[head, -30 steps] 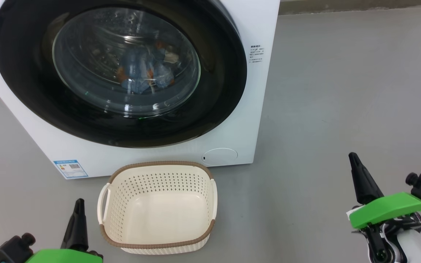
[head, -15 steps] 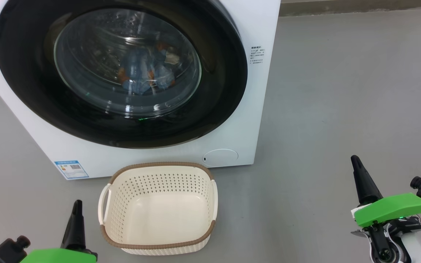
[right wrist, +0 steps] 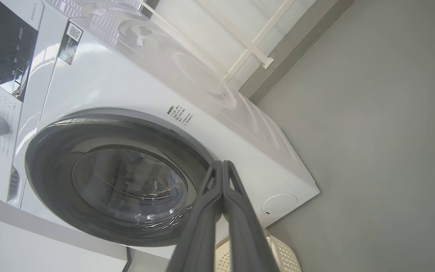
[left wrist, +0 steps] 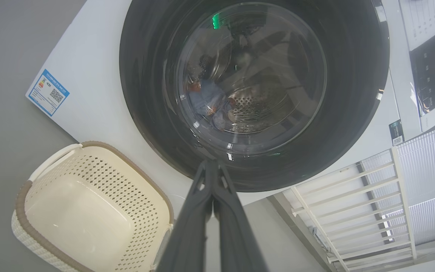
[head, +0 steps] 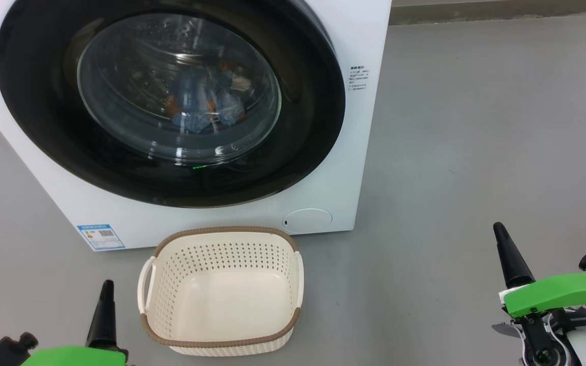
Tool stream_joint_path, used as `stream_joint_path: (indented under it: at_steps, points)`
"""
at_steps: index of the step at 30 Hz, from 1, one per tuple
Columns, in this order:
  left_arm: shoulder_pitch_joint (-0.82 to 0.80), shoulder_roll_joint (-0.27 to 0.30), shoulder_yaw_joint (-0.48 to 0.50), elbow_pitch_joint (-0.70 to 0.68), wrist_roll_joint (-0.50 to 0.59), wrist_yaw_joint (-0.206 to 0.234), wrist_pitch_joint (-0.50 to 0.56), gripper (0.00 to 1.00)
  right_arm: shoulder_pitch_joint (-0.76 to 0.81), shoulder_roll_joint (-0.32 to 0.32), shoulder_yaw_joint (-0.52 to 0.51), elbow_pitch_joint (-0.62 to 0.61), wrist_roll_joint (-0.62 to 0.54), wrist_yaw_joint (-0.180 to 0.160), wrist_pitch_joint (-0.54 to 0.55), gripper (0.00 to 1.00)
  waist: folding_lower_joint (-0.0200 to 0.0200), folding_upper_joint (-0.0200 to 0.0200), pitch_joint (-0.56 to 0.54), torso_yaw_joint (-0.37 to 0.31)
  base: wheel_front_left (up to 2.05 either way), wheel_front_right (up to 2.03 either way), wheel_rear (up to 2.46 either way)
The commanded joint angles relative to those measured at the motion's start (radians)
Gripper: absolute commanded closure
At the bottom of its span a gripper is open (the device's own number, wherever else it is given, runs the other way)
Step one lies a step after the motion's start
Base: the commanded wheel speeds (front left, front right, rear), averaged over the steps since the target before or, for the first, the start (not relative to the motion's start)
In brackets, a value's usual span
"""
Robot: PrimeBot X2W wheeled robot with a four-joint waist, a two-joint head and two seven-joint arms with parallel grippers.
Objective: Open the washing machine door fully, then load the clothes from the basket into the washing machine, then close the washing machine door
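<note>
The white washing machine (head: 359, 152) stands ahead with its black-rimmed round door (head: 303, 142) shut flat against the front. Through the glass I see the light blue clothes (head: 201, 107) lying in the drum; they also show in the left wrist view (left wrist: 210, 102). The cream basket (head: 222, 292) sits on the floor just before the machine and holds nothing. My left gripper (head: 106, 284) is shut, low at the basket's left. My right gripper (head: 498, 227) is shut, far to the right over bare floor. Both wrist views show fingers pressed together (left wrist: 212, 166) (right wrist: 221, 164).
Grey floor (head: 476, 127) spreads wide to the right of the machine. A white railing (left wrist: 353, 196) and a wall stand beyond the machine. A round service flap (head: 307, 220) and a blue label (head: 100, 236) sit low on the machine's front.
Both grippers have stayed almost where they were. The door, the clothes and the basket stay as they were.
</note>
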Motion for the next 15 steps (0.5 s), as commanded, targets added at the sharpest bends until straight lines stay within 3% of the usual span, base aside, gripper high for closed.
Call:
stream_joint_path:
  at_steps: [1, 15]
  points:
    - [-0.033, 0.006, 0.028, -0.018, -0.024, -0.012, 0.008, 1.00, -0.014, -0.002, -0.004, -0.031, 0.034, 0.001, 0.009, 1.00, 0.0000, -0.0001, -0.001, 0.000, 0.00, 0.00, 0.00]
    - [-0.035, -0.010, 0.058, -0.018, -0.137, -0.020, 0.048, 1.00, -0.001, 0.016, -0.038, -0.041, 0.164, 0.001, 0.050, 1.00, 0.0000, -0.0001, -0.005, 0.002, 0.00, 0.00, 0.00]
